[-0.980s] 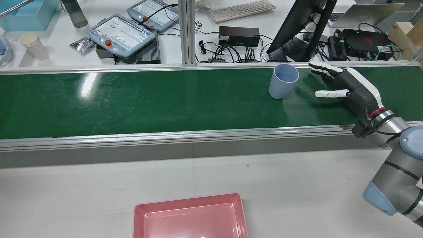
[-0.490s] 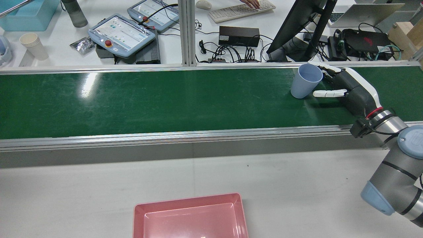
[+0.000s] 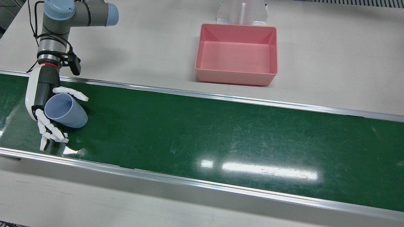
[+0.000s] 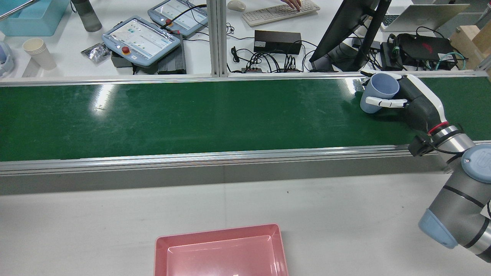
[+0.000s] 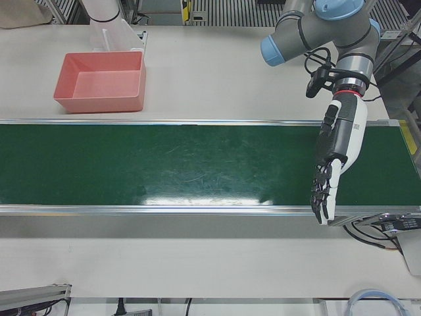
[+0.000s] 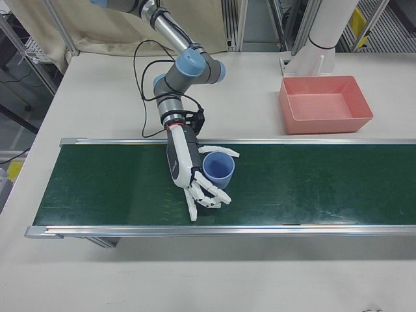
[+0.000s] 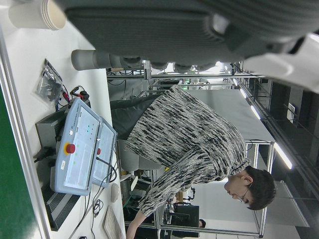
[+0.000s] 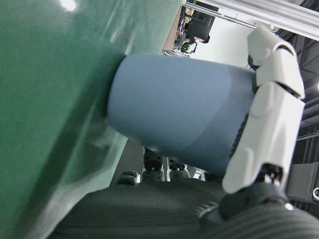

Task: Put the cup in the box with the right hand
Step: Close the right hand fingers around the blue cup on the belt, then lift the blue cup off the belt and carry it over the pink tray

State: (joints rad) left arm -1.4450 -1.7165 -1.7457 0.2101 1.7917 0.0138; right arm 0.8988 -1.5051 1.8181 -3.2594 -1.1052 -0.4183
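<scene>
The green conveyor belt (image 3: pixel 221 132) fills the middle of the station, and the pink box (image 3: pixel 236 53) sits empty on the white table beyond its rail, well apart from the action. At the belt's end the right hand (image 3: pixel 42 104) is at the blue cup (image 3: pixel 66 111), which stands on the belt against the palm, thumb curled across one side, other fingers (image 3: pixel 50 132) wrapped around it. So it's the grasp step: lift next, then carry. The left hand (image 5: pixel 332 164) hangs open over the belt, holding nothing.
</scene>
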